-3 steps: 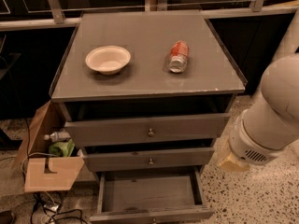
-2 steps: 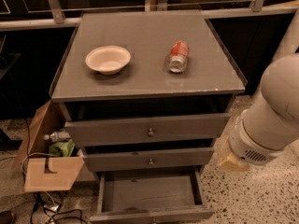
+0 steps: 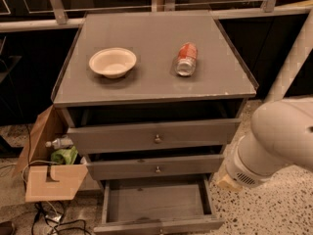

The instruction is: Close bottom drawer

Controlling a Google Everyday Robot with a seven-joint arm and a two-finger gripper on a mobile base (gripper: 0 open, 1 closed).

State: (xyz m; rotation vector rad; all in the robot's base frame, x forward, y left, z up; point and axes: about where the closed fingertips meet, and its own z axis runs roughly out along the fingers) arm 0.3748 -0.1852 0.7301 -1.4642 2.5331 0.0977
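The bottom drawer (image 3: 156, 202) is sitting low down in the grey cabinet (image 3: 151, 89), near the floor. It is sticking out toward us, and nothing is lying inside it. Its long front is running from left to right, so I think a push needs to be going straight back into the cabinet.

The gripper is only partly showing, so I cannot tell if it is gripping or let go. The big white arm (image 3: 274, 141) is showing, hanging to the right of the drawer and a bit higher.

I am counting three drawers, one arm, one bowl (image 3: 112, 61) and one can (image 3: 186, 58) on top, and one cardboard box (image 3: 51, 180) on the left.
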